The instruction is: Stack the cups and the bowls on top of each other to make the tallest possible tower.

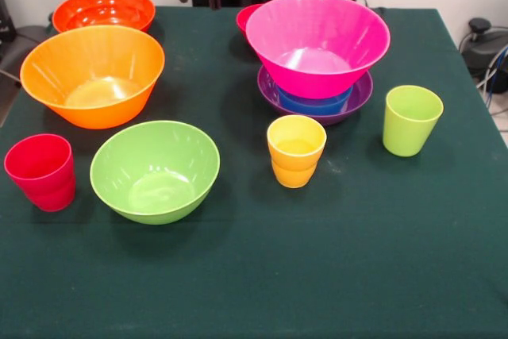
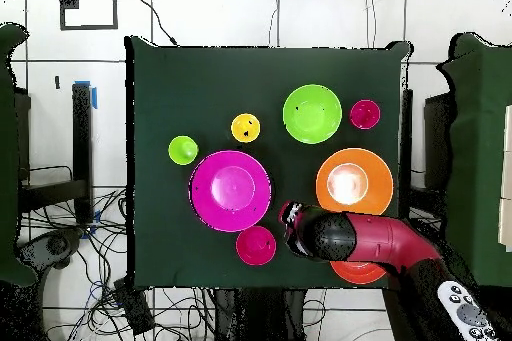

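The tower (image 1: pixel 317 65), pink bowl over blue in purple, stands on the desk (image 1: pixel 381 260); the small red bowl (image 2: pixel 256 245) sits just beside it, and my gripper (image 2: pixel 291 219) hovers close to that bowl's side; whether it is apart or together, I cannot tell.

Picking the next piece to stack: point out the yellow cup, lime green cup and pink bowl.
yellow cup (image 1: pixel 296 151), front view, outer wall.
lime green cup (image 1: pixel 411 123), front view, outer wall.
pink bowl (image 1: pixel 317 65), front view, inner wall.
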You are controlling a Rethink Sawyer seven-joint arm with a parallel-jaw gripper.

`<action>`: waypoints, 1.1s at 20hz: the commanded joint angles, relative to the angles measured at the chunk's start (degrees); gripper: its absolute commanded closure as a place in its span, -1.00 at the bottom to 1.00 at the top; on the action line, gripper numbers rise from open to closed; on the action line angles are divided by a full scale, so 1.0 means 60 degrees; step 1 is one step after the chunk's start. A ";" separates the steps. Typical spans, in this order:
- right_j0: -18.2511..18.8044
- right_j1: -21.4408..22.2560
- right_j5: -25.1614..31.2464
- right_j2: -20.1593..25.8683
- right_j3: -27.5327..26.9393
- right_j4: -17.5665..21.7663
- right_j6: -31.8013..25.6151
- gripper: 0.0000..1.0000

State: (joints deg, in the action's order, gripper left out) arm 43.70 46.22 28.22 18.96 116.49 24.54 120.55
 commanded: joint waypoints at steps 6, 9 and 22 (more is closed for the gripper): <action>-0.0160 -0.0871 0.0434 0.0434 -0.0859 0.0581 -0.0894 -1.00; -0.0252 -0.0917 0.0464 0.0431 -0.0965 0.0565 -0.0853 -1.00; -0.0480 -0.1505 0.1274 0.0837 -0.2284 0.0481 -0.1591 -1.00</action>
State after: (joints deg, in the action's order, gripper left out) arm 42.83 41.83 28.59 19.22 110.64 24.57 120.55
